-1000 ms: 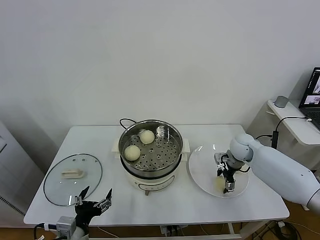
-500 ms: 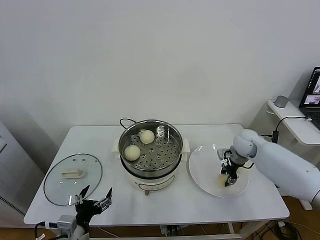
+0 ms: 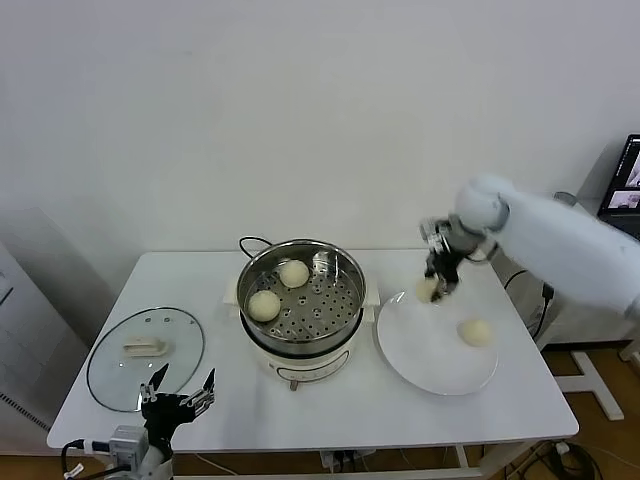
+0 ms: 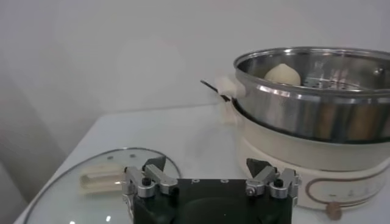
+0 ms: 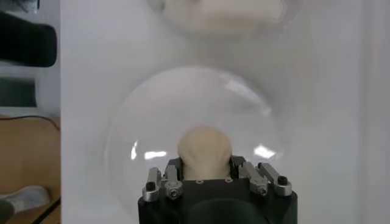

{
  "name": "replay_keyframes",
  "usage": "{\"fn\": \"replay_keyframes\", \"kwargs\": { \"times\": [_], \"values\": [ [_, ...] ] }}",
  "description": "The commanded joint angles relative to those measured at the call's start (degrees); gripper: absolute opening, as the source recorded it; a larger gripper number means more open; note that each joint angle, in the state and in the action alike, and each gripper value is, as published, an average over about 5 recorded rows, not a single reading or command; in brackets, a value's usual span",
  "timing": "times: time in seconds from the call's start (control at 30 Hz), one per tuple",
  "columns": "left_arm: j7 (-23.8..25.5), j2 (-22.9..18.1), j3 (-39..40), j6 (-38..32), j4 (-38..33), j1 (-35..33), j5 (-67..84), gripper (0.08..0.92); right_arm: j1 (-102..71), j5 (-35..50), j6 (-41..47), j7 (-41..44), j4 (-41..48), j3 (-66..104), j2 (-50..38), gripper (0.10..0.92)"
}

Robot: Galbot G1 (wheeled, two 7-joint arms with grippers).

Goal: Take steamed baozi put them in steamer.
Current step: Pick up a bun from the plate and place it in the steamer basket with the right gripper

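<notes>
- Right gripper [image 3: 433,288] is up in the air above the far-left rim of the white plate [image 3: 420,355].
- Its fingers are clamped on one bun [image 3: 427,290]; in the right wrist view that bun [image 5: 204,152] sits squarely between the fingertips, bulging out past them.
- The held bun is clear of the plate, not touching it.
- Bun count: four in total.
  - Two lie in the steamer on the perforated tray: one toward the back [image 3: 294,273], one toward the robot's left edge [image 3: 264,305]. They are apart, not touching.
  - One is left on the plate [image 3: 475,332], on its right half, well apart from the held one.
  - One is in the right gripper.
- One steamer: steel pot on a cream base, mid-table, black cord [image 3: 250,243] looping out behind it.
- One plate, just to the right of the steamer, close to its base.
- One glass lid [image 3: 145,358], lying flat on the table [image 3: 500,410] well left of the steamer, cream handle [image 3: 144,347] facing up.
- Left gripper [image 3: 177,400] is parked low at the table's near-left edge, just by the lid's near rim, fingers spread wide, nothing between them.
- The left wrist view shows the lid under those fingers and the steamer wall [image 4: 317,115] farther off, with one bun [image 4: 282,75] peeking over the rim.
</notes>
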State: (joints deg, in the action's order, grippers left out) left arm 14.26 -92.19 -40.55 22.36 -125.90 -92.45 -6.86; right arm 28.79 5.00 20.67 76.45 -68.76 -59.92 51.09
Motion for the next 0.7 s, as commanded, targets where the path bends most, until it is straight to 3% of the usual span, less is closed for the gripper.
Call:
{"fn": "replay_keyframes", "kwargs": {
  "times": [0.03, 0.2, 0.33, 0.47, 0.7],
  "values": [
    [-0.52, -2.81, -0.43, -0.39, -0.8, 0.58, -0.63, 0.823, 16.71, 13.62, -1.45, 2.29, 6.02, -10.39, 16.42, 0.464],
    [-0.62, -2.81, -0.21, -0.36, -1.1, 0.89, 0.03, 0.823, 15.65, 19.95, -19.11, 8.4, 11.39, -11.0, 22.43, 0.428],
    [-0.66, -2.81, 0.04, -0.39, -1.55, 0.84, 0.03, 0.823, 13.11, 20.28, -33.8, 9.36, 11.29, -12.23, 23.86, 0.418],
    [-0.81, -2.81, 0.31, -0.51, -1.75, 0.68, -0.22, 0.823, 9.89, 11.81, -46.38, 8.12, 8.43, -12.19, 24.01, 0.416],
    [-0.9, -2.81, 0.66, -0.62, -2.08, 0.38, -0.46, 0.823, 3.47, -10.27, -64.39, 3.18, 5.55, -5.4, 26.09, 0.422]
  ]
}}
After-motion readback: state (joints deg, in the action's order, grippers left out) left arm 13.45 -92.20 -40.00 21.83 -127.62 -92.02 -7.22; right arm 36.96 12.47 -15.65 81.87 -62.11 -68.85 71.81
